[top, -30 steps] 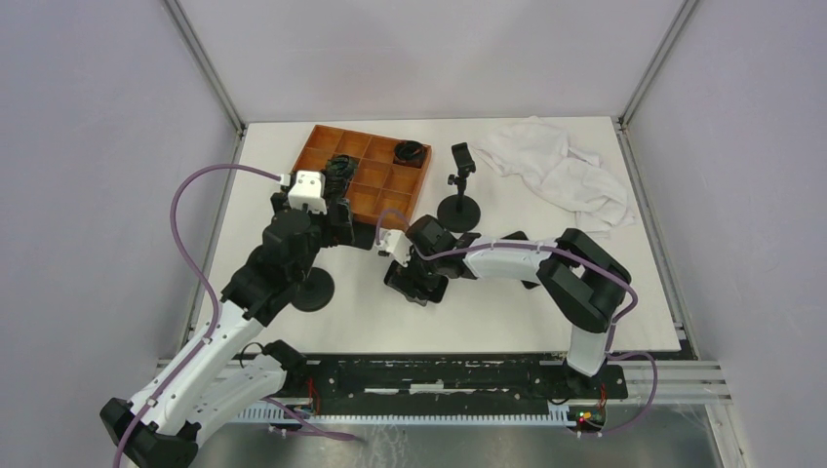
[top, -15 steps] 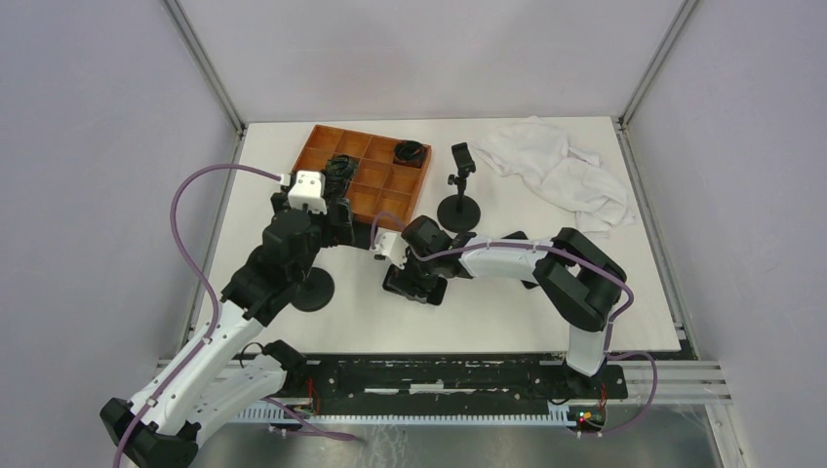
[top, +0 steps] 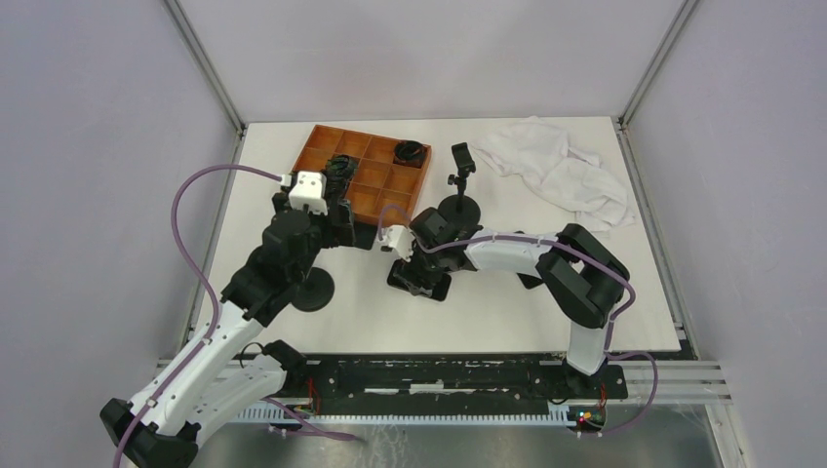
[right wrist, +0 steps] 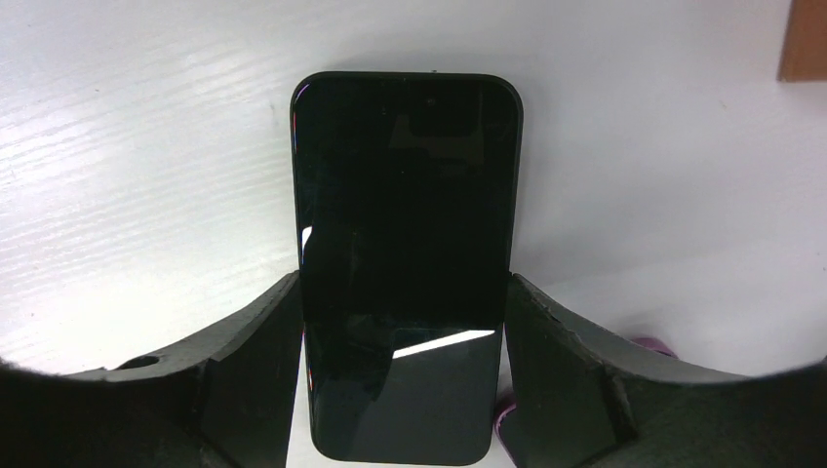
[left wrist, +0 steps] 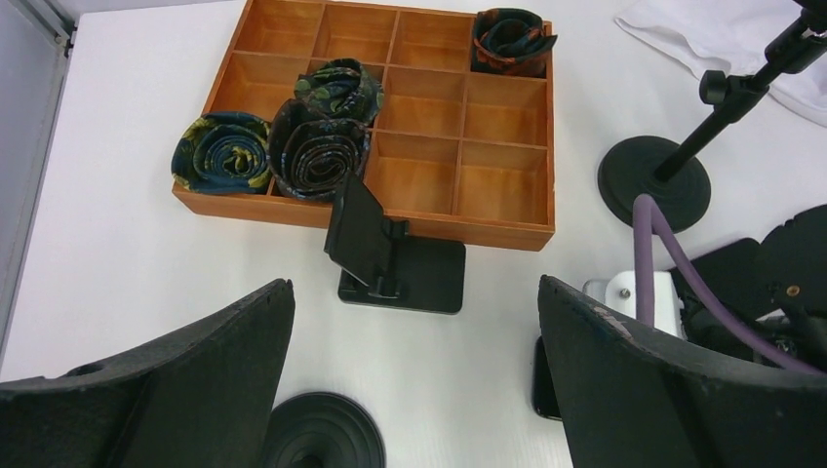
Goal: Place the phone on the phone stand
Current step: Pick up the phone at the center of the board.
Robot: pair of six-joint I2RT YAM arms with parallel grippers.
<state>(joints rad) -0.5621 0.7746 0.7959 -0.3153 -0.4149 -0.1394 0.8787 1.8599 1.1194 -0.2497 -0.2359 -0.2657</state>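
Phone (right wrist: 405,253) lies flat and screen up on the white table (right wrist: 146,146), lengthwise between the jaws of the right gripper (right wrist: 402,292). Its far end reaches out well beyond the fingertips. Both pads sit flush against its long edges with no gap showing, though it cannot be told whether they truly pinch it. The left gripper (left wrist: 414,285) hangs with its jaws spread wide, nothing between them. Straight ahead of that gap stands the phone stand (left wrist: 375,244), its tilted plate bare, on a flat black foot. Just beyond the stand lies the wooden tray (left wrist: 468,232), holding rolled ties (left wrist: 317,156). Beyond the right-hand jaw is a thin pole on a round base (left wrist: 653,180). A black disc (left wrist: 317,439) lies under the gap, nearer the left-hand jaw.
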